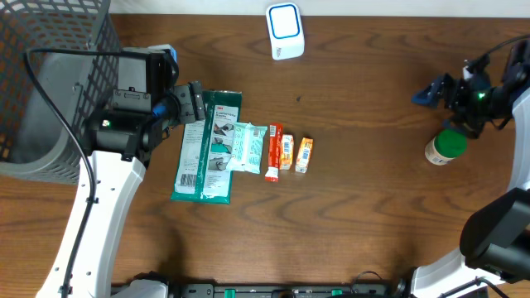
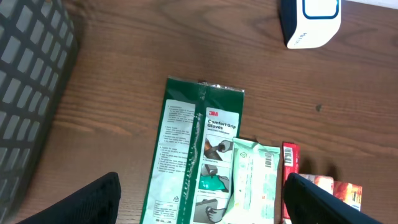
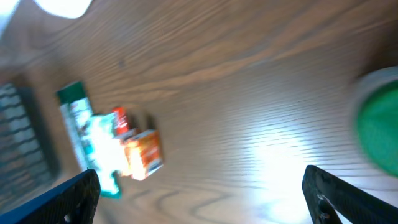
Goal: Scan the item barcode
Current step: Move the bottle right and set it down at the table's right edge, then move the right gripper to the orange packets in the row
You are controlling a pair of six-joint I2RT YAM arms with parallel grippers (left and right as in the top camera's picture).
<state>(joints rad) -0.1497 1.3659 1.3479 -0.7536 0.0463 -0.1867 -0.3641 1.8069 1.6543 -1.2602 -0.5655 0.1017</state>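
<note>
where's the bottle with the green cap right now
In the overhead view the bottle stands upright near the right edge of the table, well to the right of the orange packet and the white scanner.

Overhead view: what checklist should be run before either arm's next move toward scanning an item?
1. Left pincer open, empty: ok.
2. Right pincer open, empty: ok.
3. Scanner unobstructed: ok.
4. Gloves packet free to lift: not ok, pale green packet overlaps it.
5. Barcode on pale green packet faces up: ok.
6. Right pincer clear of green-capped bottle: ok.
</note>
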